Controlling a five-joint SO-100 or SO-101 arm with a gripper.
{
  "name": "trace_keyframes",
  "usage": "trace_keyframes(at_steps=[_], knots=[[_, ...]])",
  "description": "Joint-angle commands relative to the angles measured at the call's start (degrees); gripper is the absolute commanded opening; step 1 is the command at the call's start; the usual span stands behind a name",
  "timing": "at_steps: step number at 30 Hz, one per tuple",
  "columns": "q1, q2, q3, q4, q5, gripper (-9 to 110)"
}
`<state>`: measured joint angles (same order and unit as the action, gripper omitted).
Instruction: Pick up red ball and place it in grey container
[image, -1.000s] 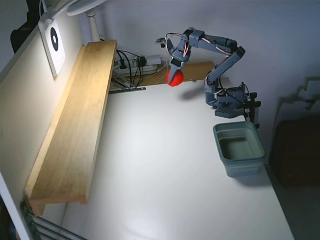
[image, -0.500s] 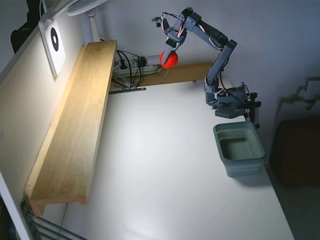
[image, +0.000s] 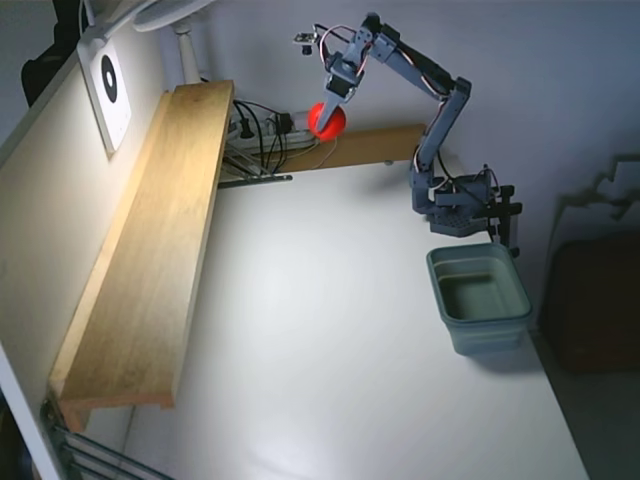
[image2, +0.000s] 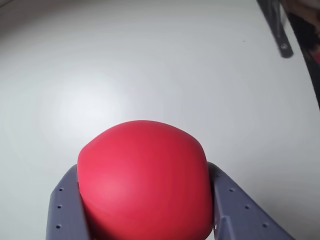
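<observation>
Gripper fingers are being pressed against both sides of the red ball, which is being held high above the far part of the white table. The grey container is being left empty at the right side, well apart.

We note the blue-grey jointed arm raised high and extended leftward in the fixed view, two-finger gripper pointing down, fingers clamped around a smooth red ball.

arm raised, swung left | red ball lifted higher in jaws
</observation>
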<state>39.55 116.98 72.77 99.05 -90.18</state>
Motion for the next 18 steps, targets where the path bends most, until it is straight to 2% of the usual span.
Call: trace_keyframes(at_steps=[1, 18], knots=[[-5.29, 0.06, -2.01, 0.86, 0.18, 23], [-34.28, 0.06, -2.01, 0.86, 0.18, 23]])
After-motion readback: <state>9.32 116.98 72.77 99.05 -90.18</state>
